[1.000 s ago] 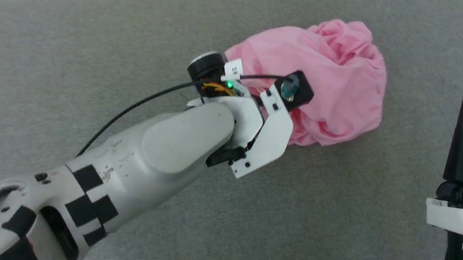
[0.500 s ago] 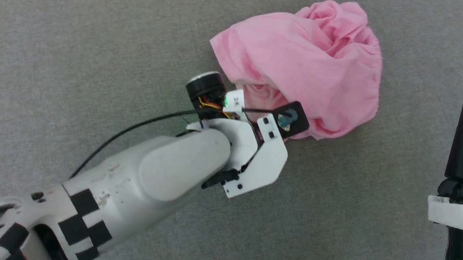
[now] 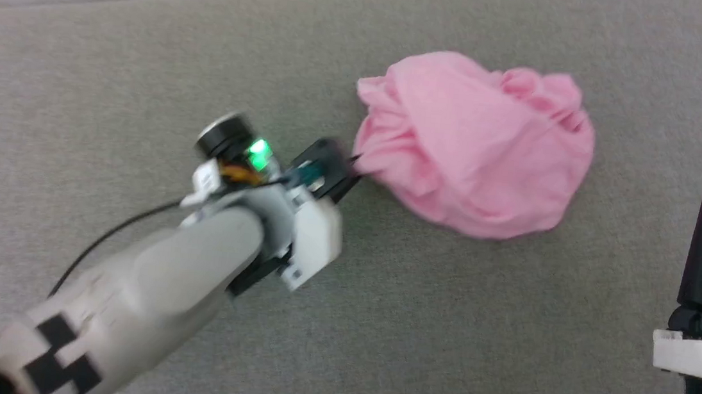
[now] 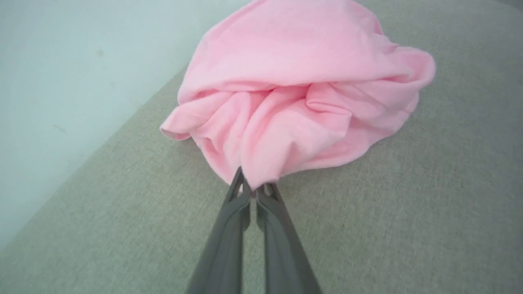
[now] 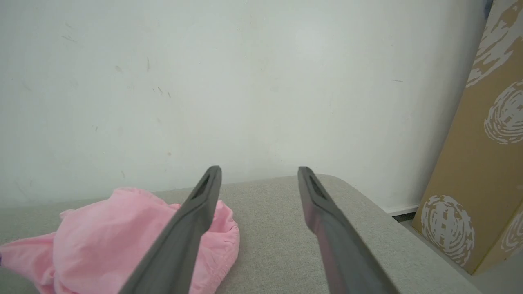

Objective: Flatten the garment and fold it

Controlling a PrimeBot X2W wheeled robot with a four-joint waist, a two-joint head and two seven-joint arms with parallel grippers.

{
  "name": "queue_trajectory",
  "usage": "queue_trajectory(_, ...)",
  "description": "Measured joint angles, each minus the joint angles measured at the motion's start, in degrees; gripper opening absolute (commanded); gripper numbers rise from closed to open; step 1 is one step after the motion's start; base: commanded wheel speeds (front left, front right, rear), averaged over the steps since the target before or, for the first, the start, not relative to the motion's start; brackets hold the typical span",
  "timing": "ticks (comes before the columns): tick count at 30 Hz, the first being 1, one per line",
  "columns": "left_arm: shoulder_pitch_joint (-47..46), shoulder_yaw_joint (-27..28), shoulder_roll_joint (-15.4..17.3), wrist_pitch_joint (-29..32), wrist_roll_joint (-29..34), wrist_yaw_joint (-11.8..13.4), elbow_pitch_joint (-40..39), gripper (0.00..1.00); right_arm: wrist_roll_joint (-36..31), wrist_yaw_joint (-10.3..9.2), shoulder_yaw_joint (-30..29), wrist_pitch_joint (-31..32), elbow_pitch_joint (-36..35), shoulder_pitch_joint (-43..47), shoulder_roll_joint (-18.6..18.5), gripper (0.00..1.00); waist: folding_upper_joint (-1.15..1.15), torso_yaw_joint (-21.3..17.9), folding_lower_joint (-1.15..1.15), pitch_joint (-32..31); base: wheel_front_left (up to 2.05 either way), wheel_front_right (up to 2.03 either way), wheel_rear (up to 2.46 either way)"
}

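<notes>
On the grey upholstered surface (image 3: 145, 61) the garment (image 3: 478, 145) lies as a crumpled pink heap just right of centre in the head view, and the left gripper (image 4: 255, 190) is pinched tight on a small fold at the heap's near-left edge, the cloth peaking into the closed tips. The step in hand looks like drawing that edge out to open the bundle, and I judge it best done low and slow, pulling along the surface away from the heap so the fabric unrolls rather than lifting as one lump; the bite is thin, only a point of cloth, so a sharp tug could slip it free. A stitched hem (image 4: 175, 126) curls just left of the pinch and would be a surer hold if this one fails. The left forearm (image 3: 177, 264) reaches diagonally up from the lower left, fingers held some way above the surface. The right gripper (image 5: 259, 171) hangs at the lower right, well apart from the cloth, jaws spread wide and holding nothing, fingers pointing toward the wall (image 5: 245, 81)
</notes>
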Motion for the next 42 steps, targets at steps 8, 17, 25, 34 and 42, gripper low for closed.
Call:
queue_trajectory(8, 18.53, 2.40, 10.89, -2.90, -5.81, 9.71, -7.57, 0.00, -0.43, 0.00, -0.30, 0.00, 1.03, 2.93, -0.01, 1.00, 0.00, 3.79, -0.01, -4.45, 0.00, 0.00, 0.00)
queue_trajectory(17, 27.53, 2.68, 11.09, -4.39, -10.26, 12.50, -11.35, 1.00, -1.49, 0.00, -0.31, 0.00, 2.98, 5.17, 0.04, 1.00, 0.00, 7.11, -0.01, -7.89, 0.00, 0.00, 0.00)
queue_trajectory(25, 21.77, 8.64, 17.83, -6.86, -9.12, 14.80, -17.66, 1.00, -1.57, 0.00, -0.22, 0.00, 3.16, 6.06, 0.03, 1.00, 0.00, 9.56, -0.01, -10.34, 0.00, 0.00, 0.00)
queue_trajectory(34, 7.72, 9.69, 19.26, 4.94, -10.63, 6.57, -15.59, 1.00, -1.46, 0.00, 1.12, 0.00, 3.16, 4.90, 0.04, 1.00, -0.01, 9.31, 0.01, -8.92, 0.00, 0.00, 0.00)
queue_trajectory(42, 1.37, 4.46, 13.11, 18.59, -14.90, -3.00, -2.88, 1.00, -1.32, 0.00, 1.51, 0.00, 3.45, 3.05, 0.03, 1.00, -0.01, 7.25, 0.00, -6.28, 0.00, 0.00, 0.00)
